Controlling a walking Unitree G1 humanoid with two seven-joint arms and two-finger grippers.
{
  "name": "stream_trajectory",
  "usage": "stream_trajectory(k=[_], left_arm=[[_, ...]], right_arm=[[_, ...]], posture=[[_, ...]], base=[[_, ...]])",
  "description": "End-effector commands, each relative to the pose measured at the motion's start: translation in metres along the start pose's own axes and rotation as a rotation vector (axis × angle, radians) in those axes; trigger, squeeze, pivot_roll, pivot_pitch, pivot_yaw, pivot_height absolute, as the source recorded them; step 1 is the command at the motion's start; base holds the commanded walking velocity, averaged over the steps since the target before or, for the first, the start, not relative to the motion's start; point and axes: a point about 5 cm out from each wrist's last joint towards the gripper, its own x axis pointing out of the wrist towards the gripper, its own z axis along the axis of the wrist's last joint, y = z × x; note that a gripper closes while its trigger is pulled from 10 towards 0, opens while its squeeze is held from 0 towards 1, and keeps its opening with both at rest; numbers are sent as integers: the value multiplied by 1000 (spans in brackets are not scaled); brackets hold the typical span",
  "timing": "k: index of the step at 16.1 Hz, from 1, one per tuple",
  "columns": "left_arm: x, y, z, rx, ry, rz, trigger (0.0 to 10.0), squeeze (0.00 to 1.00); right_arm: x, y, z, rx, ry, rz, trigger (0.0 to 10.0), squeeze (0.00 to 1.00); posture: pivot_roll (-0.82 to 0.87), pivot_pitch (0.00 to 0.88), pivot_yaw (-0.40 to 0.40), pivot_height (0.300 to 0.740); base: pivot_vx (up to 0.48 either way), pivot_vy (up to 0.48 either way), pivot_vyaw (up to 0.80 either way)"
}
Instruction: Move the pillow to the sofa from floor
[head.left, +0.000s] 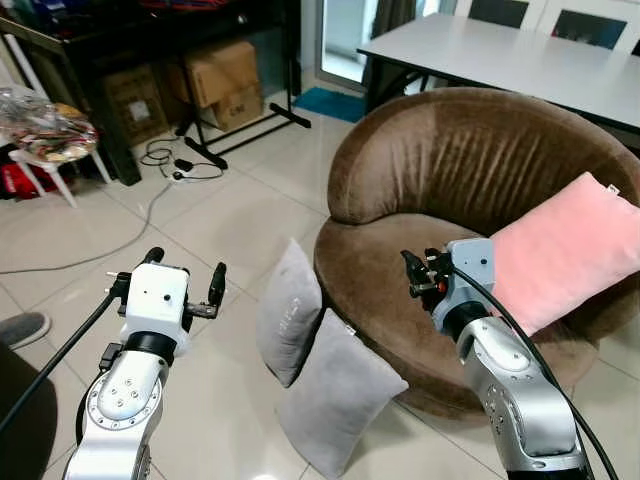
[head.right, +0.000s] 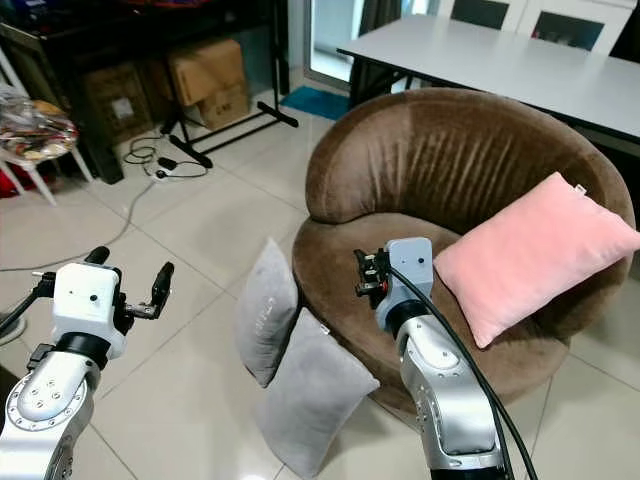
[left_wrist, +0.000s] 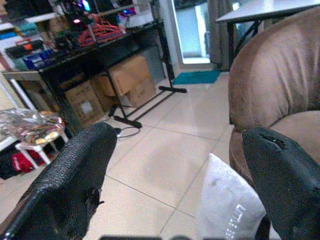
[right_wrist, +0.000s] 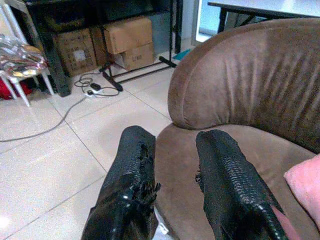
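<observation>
Pillow (head.left: 292, 310) on floor — left hand (head.left: 185, 277) raised, spread, empty.

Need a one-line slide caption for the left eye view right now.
Both grippers raised, two grey pillows against the brown sofa, pink pillow already on it.

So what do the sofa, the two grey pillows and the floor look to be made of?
Sofa: brown plush, likely velvet; streaky nap. Upper grey pillow and lower grey pillow: soft matte fabric, perhaps suede-like. Floor: glossy pale tiles with grout lines and reflections.

Silver jointed arms, white left and blue-grey right wrist housings, black cables, textured black jaws.
</observation>
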Motion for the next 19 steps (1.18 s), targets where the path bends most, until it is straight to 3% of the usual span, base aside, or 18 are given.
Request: stream_trajectory(k=[1, 6, 14, 19], left_arm=[[1, 2, 1, 2, -10, 12, 10000, 0], [1, 2, 1, 3, -5, 19, 10000, 0], [2, 8, 3, 25, -35, 64, 10000, 0], [3, 7, 10, -17, -83, 58, 10000, 0]], right_arm=[[0, -1, 2, 5, -14, -1, 10000, 0], [1, 0, 0, 21, -2, -3, 10000, 0], [2, -1, 0, 44, -5, -8, 10000, 0], [4, 0, 3, 39, -21, -1, 10000, 0]], posture=[[17, 0, -4, 740], [19, 0, -5, 735], [22, 0, -10, 655], [25, 0, -16, 650]], base=[[0, 0, 0], [0, 0, 0], [0, 0, 0], [0, 0, 0]])
